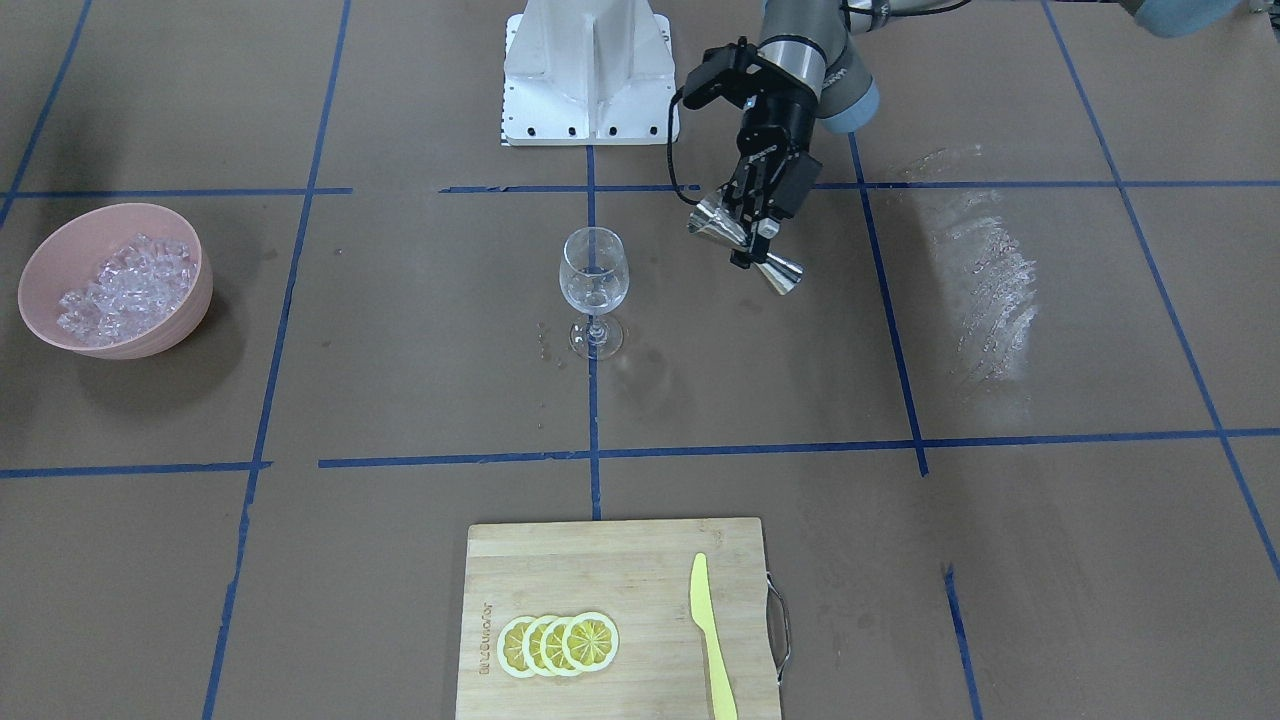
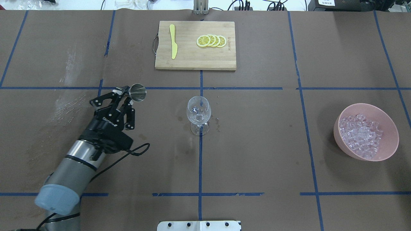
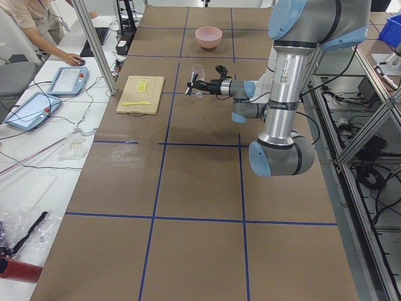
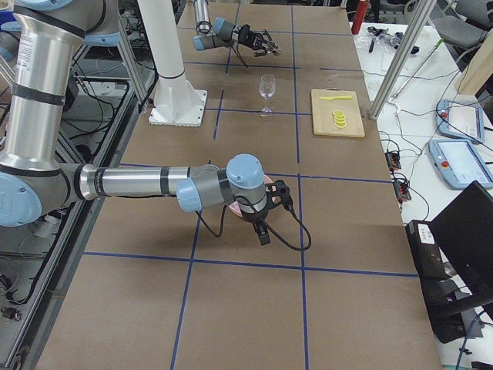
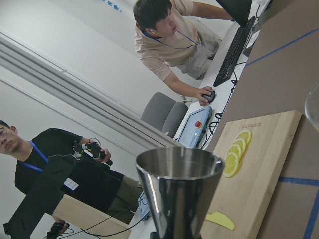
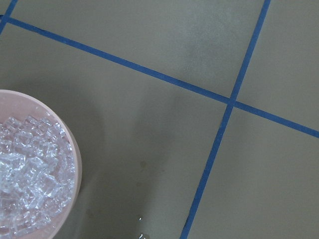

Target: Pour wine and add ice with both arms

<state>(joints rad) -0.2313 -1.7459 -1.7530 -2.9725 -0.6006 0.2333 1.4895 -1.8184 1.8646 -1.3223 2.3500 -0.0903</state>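
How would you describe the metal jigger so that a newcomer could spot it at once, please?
Start at the wine glass standing at the table's middle, on a blue tape line. To the robot's left of it, the left gripper holds the jigger tilted above the table. It is the only shiny steel, double-coned thing there.

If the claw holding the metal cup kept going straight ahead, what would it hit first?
Probably the cutting board near the yellow knife, though the left gripper may pass above them; height unclear.
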